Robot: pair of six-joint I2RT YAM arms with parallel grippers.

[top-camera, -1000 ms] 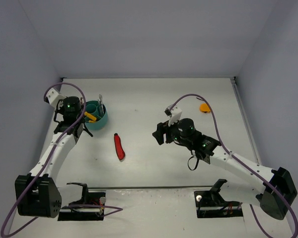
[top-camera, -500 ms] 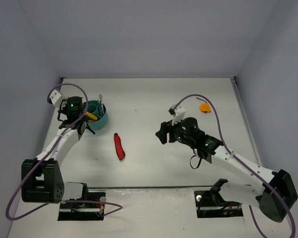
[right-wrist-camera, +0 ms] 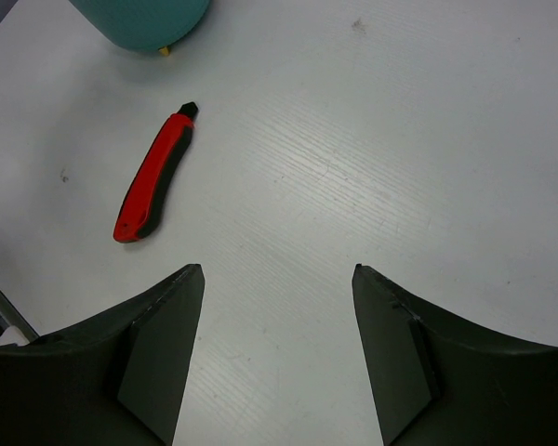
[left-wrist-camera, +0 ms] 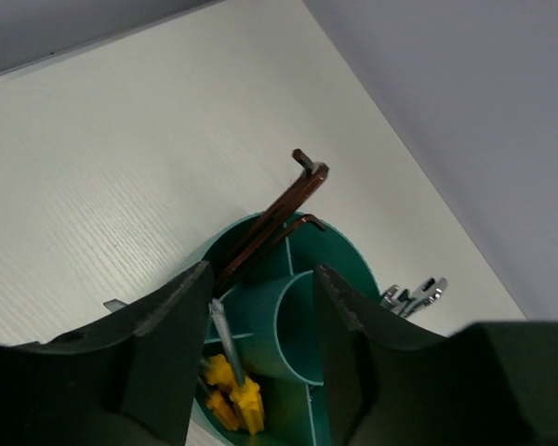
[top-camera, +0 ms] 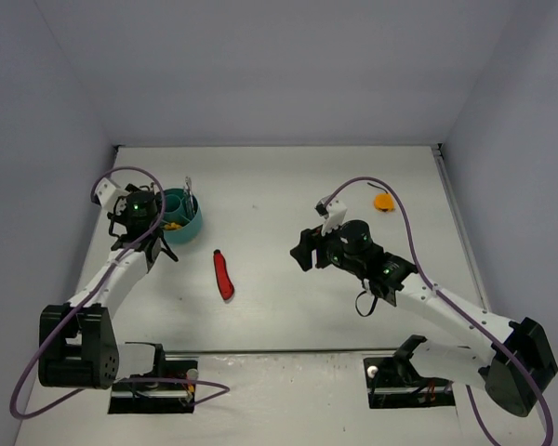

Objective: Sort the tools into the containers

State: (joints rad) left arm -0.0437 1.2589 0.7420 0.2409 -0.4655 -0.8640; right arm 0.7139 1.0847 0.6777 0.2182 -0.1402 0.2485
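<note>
The round teal tub stands at the back left, and its rim shows in the lower middle of the left wrist view. Orange-handled screwdrivers lie in one compartment, dark hex keys lean out of another, and silver wrenches stick out behind the wall. My left gripper hangs open over the tub's central cup, holding nothing; from above the left gripper sits at the tub's left rim. The red-and-black folding knife lies on the table. My right gripper is open and empty to the knife's right, with the knife ahead of it.
A small orange object lies at the back right near the right arm's cable. Walls close in the table at the left, back and right. The tub's lower edge shows at the top of the right wrist view.
My left gripper has opened over the tub, and the orange screwdriver it held now lies in a compartment. The right arm shifted slightly right a second ago and has stayed still since.
</note>
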